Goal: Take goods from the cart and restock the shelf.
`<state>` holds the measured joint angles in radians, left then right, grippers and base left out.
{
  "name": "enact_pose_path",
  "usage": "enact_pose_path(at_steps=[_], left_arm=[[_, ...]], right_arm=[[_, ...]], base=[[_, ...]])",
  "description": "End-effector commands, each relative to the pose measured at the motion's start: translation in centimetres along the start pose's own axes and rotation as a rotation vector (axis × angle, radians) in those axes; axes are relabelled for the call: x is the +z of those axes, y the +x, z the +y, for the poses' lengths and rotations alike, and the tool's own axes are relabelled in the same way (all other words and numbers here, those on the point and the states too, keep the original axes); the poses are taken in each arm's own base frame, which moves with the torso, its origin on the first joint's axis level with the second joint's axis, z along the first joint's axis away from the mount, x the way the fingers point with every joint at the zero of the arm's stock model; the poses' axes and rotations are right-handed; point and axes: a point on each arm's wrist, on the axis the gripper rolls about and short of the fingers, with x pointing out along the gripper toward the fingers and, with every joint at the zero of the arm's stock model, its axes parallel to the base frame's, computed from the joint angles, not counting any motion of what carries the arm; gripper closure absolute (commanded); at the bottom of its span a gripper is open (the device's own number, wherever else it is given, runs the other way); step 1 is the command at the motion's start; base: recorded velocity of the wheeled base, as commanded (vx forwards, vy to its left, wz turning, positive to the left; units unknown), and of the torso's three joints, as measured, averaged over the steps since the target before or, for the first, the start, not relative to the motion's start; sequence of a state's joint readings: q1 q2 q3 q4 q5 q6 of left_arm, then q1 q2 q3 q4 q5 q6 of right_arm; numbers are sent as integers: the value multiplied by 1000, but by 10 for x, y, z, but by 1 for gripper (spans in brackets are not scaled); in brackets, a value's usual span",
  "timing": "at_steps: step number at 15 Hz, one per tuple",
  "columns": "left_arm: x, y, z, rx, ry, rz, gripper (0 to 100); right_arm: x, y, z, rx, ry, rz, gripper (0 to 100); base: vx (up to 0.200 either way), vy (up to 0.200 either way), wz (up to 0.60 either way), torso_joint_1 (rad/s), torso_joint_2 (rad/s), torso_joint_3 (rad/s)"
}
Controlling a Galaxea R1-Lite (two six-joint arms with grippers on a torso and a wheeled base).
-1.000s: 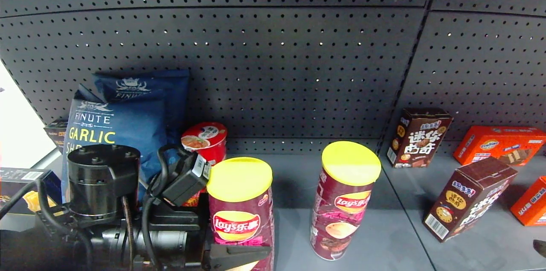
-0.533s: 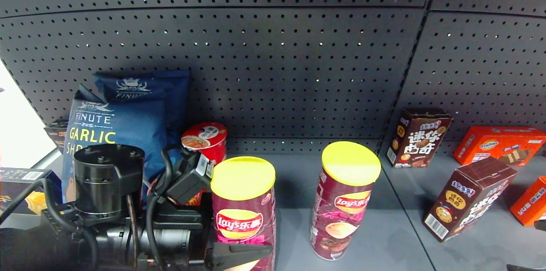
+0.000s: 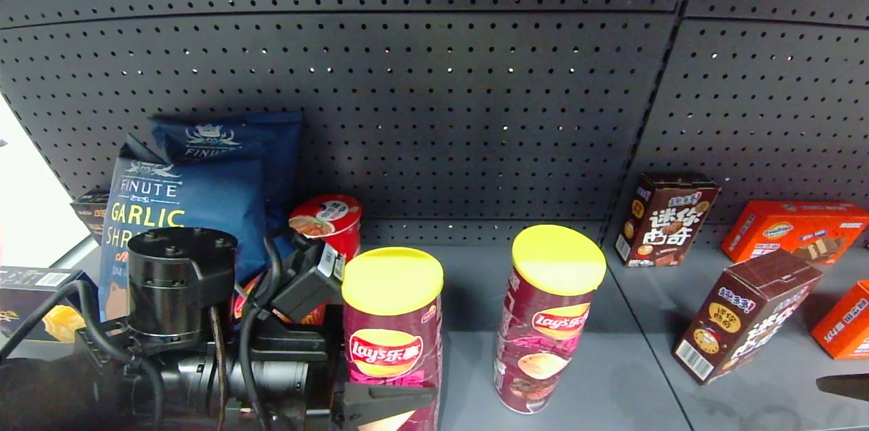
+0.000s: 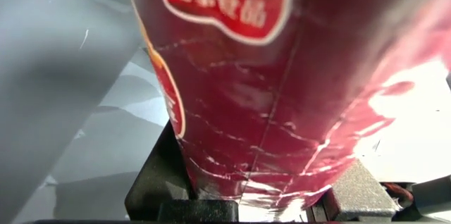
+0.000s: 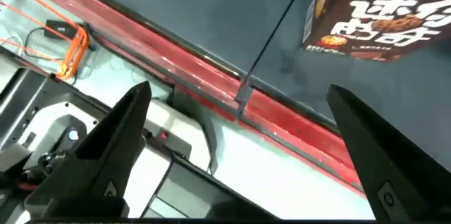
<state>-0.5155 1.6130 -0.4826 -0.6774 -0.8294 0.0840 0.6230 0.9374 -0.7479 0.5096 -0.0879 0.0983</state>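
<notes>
Closest in, the left end effector (image 3: 381, 405) is clamped tight on the lower body of a maroon chip can (image 3: 390, 339) with a yellow lid, held upright at the shelf's (image 3: 611, 377) front left. Whether its base touches the shelf, I cannot tell. Over on the right, the right end effector (image 5: 243, 153) hangs wide open with nothing in it, off the shelf's red-trimmed front edge (image 5: 211, 76). Just beside the held can, a second chip can (image 3: 550, 322) stands free. To the right sits a tilted brown box (image 3: 747, 312). Further back: a red noodle cup (image 3: 326, 220), blue snack bags (image 3: 190, 200), another brown box (image 3: 669, 217) and an orange box (image 3: 794, 227) against the pegboard (image 3: 407, 112).
</notes>
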Motion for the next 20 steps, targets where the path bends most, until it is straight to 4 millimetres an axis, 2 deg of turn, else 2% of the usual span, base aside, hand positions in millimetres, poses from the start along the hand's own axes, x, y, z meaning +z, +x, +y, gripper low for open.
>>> enact_pose_path(at_steps=[1,3,8,14,20], left_arm=[[1,3,3,-1,-2,2,100],[3,7,6,-3,2,1,100],[11,13,13,-2,18,-14,100],[16,13,14,2,30,-26,100],[48,-15,-8,46,97,-142,100]], right_arm=[[5,11,-1,-22,14,34,0],[11,22,-1,-28,20,31,0],[5,41,-4,-51,35,59,0],[-2,42,-7,-56,47,77,0],[-7,41,-7,-52,46,80,0]], base=[[0,0,0,0,0,0],[0,0,0,0,0,0],[0,0,0,0,0,0],[0,0,0,0,0,0],[0,0,0,0,0,0]])
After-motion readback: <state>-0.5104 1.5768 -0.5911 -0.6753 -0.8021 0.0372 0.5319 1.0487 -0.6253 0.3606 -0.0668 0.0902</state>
